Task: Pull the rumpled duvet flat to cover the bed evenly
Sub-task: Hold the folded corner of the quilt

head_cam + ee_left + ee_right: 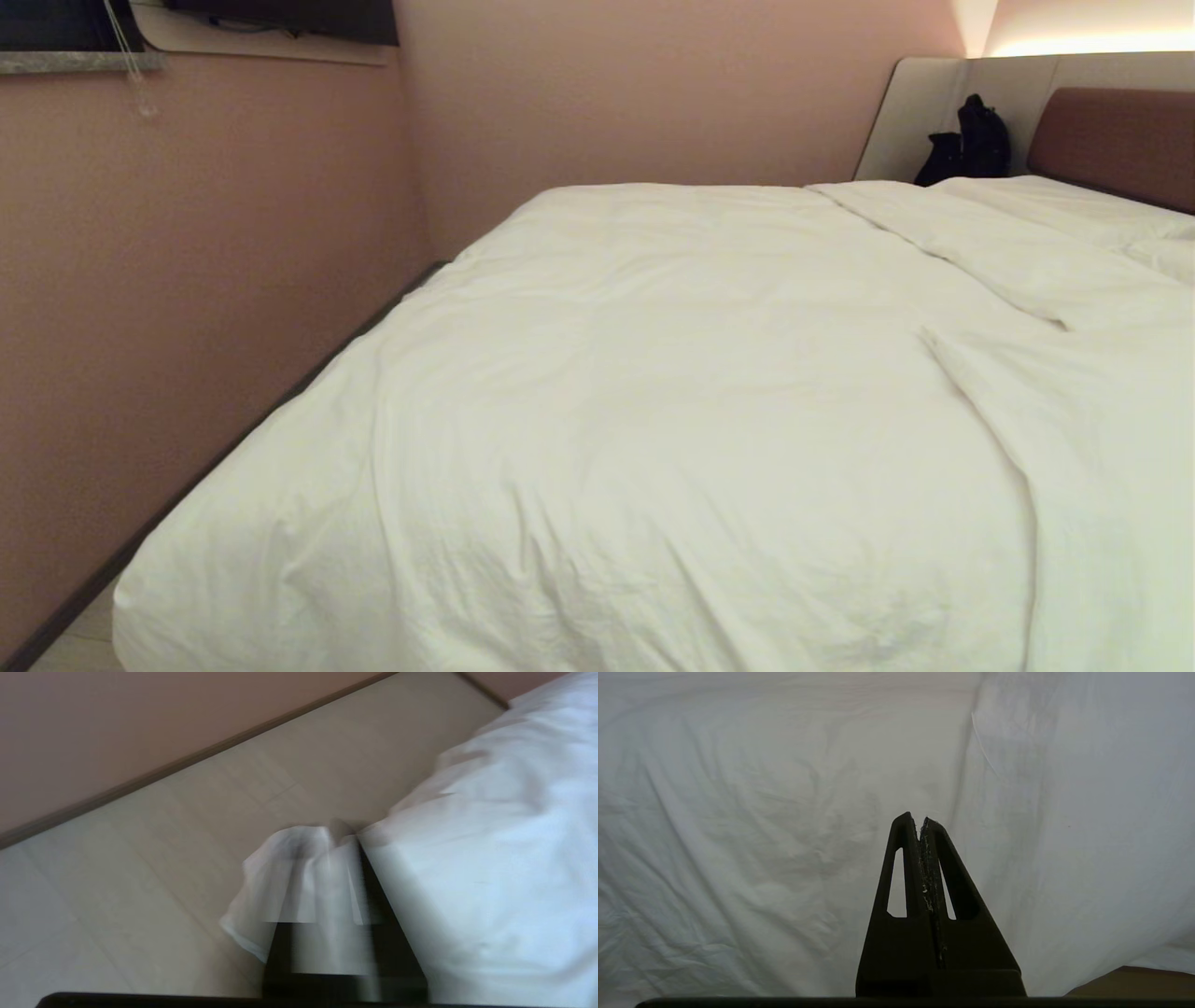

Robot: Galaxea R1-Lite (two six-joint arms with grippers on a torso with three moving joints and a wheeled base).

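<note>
The white duvet lies spread over the bed, with soft folds toward the right side. Neither arm shows in the head view. In the left wrist view my left gripper is low at the duvet's near corner beside the floor. A hemmed corner flap stands up over and between its dark fingers, and the blur hides the pinch itself. My right gripper is parked with its fingers pressed together and empty, pointing at white bedding.
A pink wall runs close along the bed's left side, leaving a narrow strip of pale floor. A black bag sits at the head end beside the headboard. White pillows lie at the far right.
</note>
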